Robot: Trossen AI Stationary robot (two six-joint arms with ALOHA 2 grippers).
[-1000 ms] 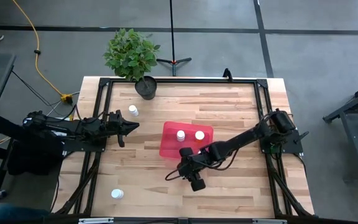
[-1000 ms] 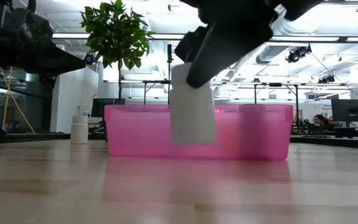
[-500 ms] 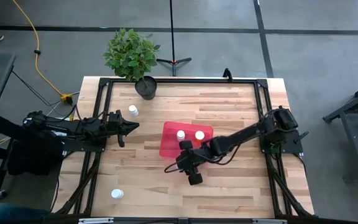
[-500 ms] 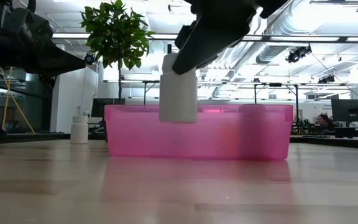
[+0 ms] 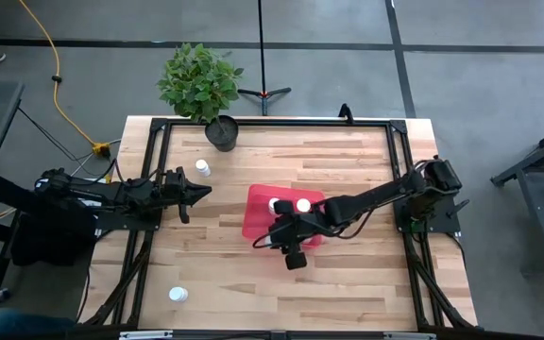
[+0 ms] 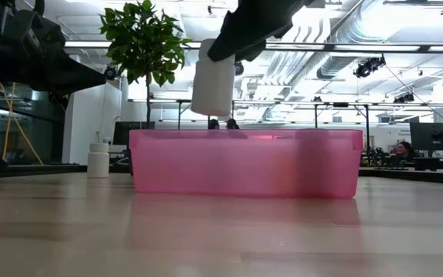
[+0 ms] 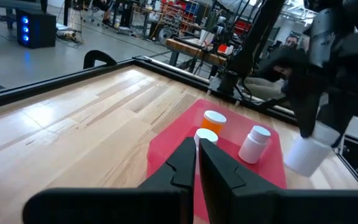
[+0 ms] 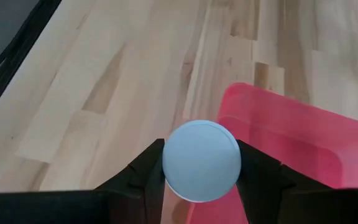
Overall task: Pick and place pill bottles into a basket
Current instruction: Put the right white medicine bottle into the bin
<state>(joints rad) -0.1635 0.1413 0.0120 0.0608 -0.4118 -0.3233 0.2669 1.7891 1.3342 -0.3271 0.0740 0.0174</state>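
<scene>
— Wooden planks [image 5: 348, 161] stretch out under me, a black frame round the edge, a potted plant [image 5: 201, 85] at the far side. What are you counting down there?

— Six pill bottles in all. One white bottle [image 6: 213, 77] is clamped between the fingers of my right gripper [image 5: 282, 225], cap up; the wrist camera shows its round cap [image 8: 201, 160] squeezed between both dark fingers [image 8: 145, 174].

— Where is that bottle against the basket?

— Hanging above the near wall of the pink basket [image 6: 329, 165], clear of the rim, near one corner. From table height its base sits higher than the top edge.

— And inside the basket?

— Three so far: an orange bottle [image 7: 214, 118] with a white cap and two white bottles near it, all standing on the red floor [image 7: 173, 149].

— That leaves two.

— Yes, two loose on the table: one upright bottle [image 5: 202, 168] near the plant pot, another [image 5: 177, 294] well apart by the near left corner.

— Your other arm?

— My left gripper [image 5: 196, 192] hovers at the left side of the table, fingers slightly apart with nothing between them, pointing toward the basket.
</scene>
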